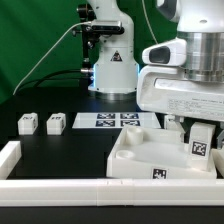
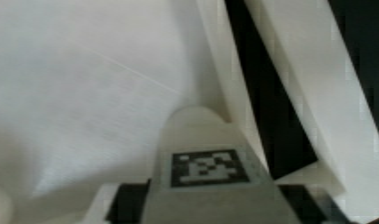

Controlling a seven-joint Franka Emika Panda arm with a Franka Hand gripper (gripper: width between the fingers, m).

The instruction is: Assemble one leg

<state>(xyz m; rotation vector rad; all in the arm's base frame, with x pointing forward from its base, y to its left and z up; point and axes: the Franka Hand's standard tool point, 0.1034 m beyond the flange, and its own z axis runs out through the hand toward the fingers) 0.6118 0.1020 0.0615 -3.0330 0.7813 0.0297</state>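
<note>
Two cameras: one off the arm, low and close to the table; one on the wrist, very near the work.

The exterior view looks level across the black table toward the arm's base and a green backdrop. The wrist view looks along the gripper at the leg and white tray-like piece. Both views share that leg and tray-like piece.
</note>
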